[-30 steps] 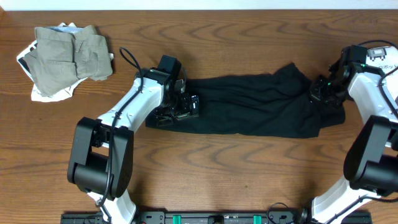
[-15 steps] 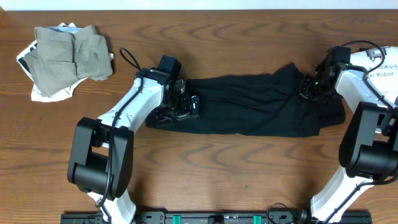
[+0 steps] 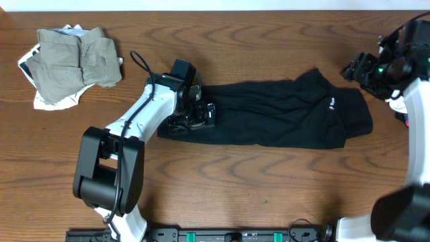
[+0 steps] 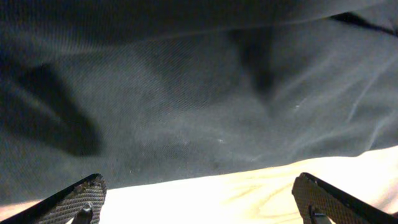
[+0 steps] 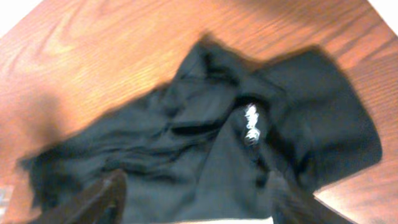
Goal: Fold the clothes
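I see left fingers (image 4: 81,196) spread wide, low over black shirt (image 3: 282,114) edge on worktop (image 3: 235,181); right fingers (image 5: 106,196) spread, empty, off shirt's other end.

Plain black shirt (image 3: 282,117), tiny white mark (image 3: 331,103) on it; khaki-grey garment (image 3: 74,57) over a white cloth (image 3: 28,67) with dark print; table (image 3: 235,195) shows warm brown wood grain.

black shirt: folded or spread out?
Partly folded. The black shirt lies as a long, rumpled band across the table. Its layers overlap near its white mark, and it is not a compact stack.
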### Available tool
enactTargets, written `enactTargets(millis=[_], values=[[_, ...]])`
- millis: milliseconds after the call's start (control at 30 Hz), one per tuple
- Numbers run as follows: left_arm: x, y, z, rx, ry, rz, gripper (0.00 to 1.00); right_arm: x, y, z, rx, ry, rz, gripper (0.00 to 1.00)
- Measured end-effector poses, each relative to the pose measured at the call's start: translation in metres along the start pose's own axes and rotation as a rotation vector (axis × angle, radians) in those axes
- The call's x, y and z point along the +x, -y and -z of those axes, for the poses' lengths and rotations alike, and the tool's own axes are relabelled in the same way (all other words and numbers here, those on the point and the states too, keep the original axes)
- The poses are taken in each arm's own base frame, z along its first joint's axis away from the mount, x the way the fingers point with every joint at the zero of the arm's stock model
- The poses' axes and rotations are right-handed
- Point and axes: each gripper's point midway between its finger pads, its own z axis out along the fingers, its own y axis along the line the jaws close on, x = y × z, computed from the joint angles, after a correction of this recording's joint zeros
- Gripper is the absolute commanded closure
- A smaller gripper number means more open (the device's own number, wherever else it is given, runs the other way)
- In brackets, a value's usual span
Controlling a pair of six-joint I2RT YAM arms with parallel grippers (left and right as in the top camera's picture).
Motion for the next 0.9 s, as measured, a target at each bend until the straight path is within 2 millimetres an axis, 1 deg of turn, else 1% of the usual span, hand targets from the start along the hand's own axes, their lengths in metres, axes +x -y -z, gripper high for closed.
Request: enactTargets(millis=[33, 100, 133, 200, 267, 300, 333, 367, 467, 533, 633, 733, 800, 900], values=[[-0.001, 0.000, 0.001, 0.002, 0.004, -0.009, 0.02, 0.006, -0.004, 0.006, -0.009, -0.011, 0.013, 0.23], [-0.003, 0.002, 0.007, 0.009, 0.024, -0.030, 0.02, 0.027, -0.015, 0.016, -0.033, -0.067, 0.057, 0.22], [-0.004, 0.002, 0.011, 0.014, 0.036, -0.037, 0.02, 0.039, -0.020, 0.016, -0.040, -0.105, 0.077, 0.21], [-0.009, 0.001, 0.026, 0.026, 0.079, -0.054, 0.02, 0.054, -0.027, 0.014, -0.051, -0.163, 0.116, 0.21], [-0.016, -0.005, 0.047, 0.038, 0.136, -0.067, 0.02, 0.070, -0.037, 0.007, -0.064, -0.215, 0.160, 0.20], [-0.019, -0.010, 0.056, 0.041, 0.161, -0.070, 0.02, 0.079, -0.041, 0.003, -0.070, -0.240, 0.181, 0.18], [-0.022, -0.018, 0.067, 0.044, 0.186, -0.067, 0.02, 0.087, -0.043, -0.001, -0.074, -0.263, 0.198, 0.08], [-0.025, -0.026, 0.076, 0.043, 0.207, -0.058, 0.02, 0.096, -0.046, -0.007, -0.078, -0.290, 0.214, 0.01], [-0.035, -0.061, 0.098, 0.041, 0.262, -0.013, 0.02, 0.122, -0.048, -0.026, -0.085, -0.354, 0.260, 0.01], [-0.038, -0.079, 0.105, 0.059, 0.277, 0.010, 0.02, 0.133, -0.047, -0.034, -0.083, -0.383, 0.269, 0.01], [-0.040, -0.099, 0.114, 0.113, 0.291, 0.027, 0.02, 0.146, -0.042, -0.043, -0.076, -0.418, 0.273, 0.01], [-0.042, -0.111, 0.117, 0.151, 0.298, 0.033, 0.02, 0.152, -0.038, -0.046, -0.067, -0.436, 0.252, 0.01], [-0.043, -0.117, 0.113, 0.167, 0.287, 0.035, 0.02, 0.154, -0.037, -0.046, -0.063, -0.441, 0.242, 0.01], [-0.044, -0.118, 0.099, 0.201, 0.249, 0.028, 0.02, 0.154, -0.037, -0.046, -0.061, -0.441, 0.232, 0.01]])
